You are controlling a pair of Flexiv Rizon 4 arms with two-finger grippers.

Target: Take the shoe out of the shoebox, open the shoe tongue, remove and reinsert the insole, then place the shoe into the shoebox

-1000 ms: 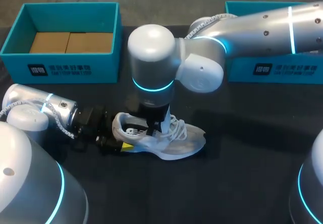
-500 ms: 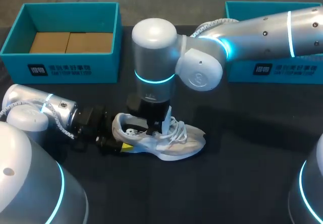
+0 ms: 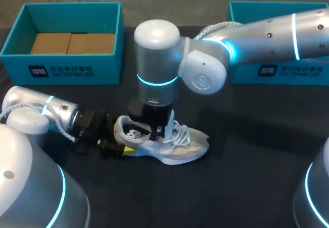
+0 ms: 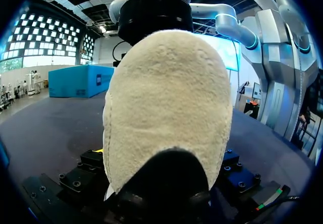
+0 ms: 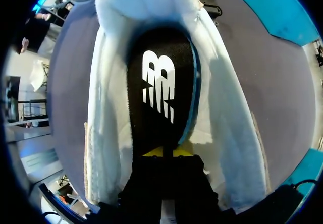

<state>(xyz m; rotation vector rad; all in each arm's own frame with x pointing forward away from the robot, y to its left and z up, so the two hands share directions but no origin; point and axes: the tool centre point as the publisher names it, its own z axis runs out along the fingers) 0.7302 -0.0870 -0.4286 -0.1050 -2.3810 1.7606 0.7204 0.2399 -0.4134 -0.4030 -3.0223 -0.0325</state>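
Shoe (image 3: 177, 146) lies on its sole on the table (image 3: 247, 176). One teal shoebox (image 3: 20, 58) stands well beyond its heel end, a second shoebox (image 3: 288, 69) well beyond its toe.

Right gripper (image 3: 157, 132) reaches down into the shoe's mouth, tips pinched together on the near end of the insole (image 5: 161, 82). Left gripper (image 3: 123, 149) sits at the shoe's heel (image 4: 166, 108); whether it clamps cannot be told.

Risk: if the heel is loosely held, a pull on the insole could lift or drag the whole shoe. A thin pinch could also slip off.

The right wrist view best shows the insole and the pinch. The head view has the arm in the way, and the left wrist view shows only heel fabric.
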